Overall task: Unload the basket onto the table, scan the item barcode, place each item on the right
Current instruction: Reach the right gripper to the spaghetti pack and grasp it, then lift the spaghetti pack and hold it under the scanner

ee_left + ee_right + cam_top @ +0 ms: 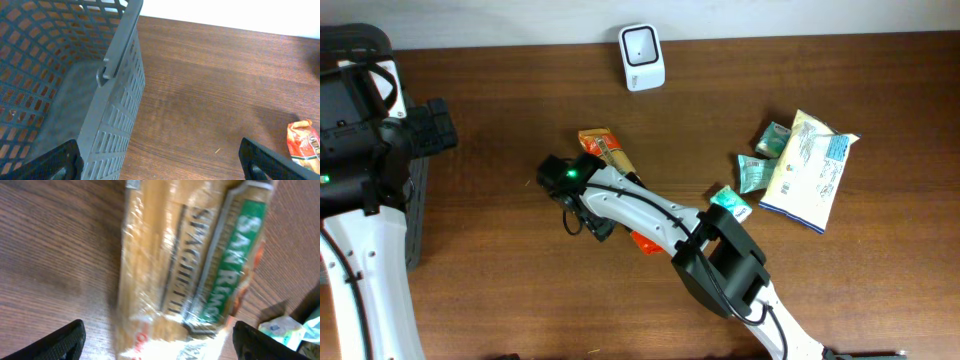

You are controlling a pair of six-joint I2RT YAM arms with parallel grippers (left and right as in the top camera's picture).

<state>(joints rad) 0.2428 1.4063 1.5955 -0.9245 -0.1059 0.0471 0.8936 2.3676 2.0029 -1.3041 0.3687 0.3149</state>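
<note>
The item, a spaghetti packet with a green and orange label, lies on the brown table and looks blurred in the right wrist view. My right gripper is open and straddles it, with a gap on each side of the packet. From overhead, the packet pokes out from under the right arm near the right gripper. The white scanner stands at the table's back edge. My left gripper is open and empty over the wall of a grey basket. The packet's orange end shows at its right.
The grey basket sits at the left edge under the left arm. At the right lie a white and yellow bag and small green packets. One green packet lies close to the right arm's elbow.
</note>
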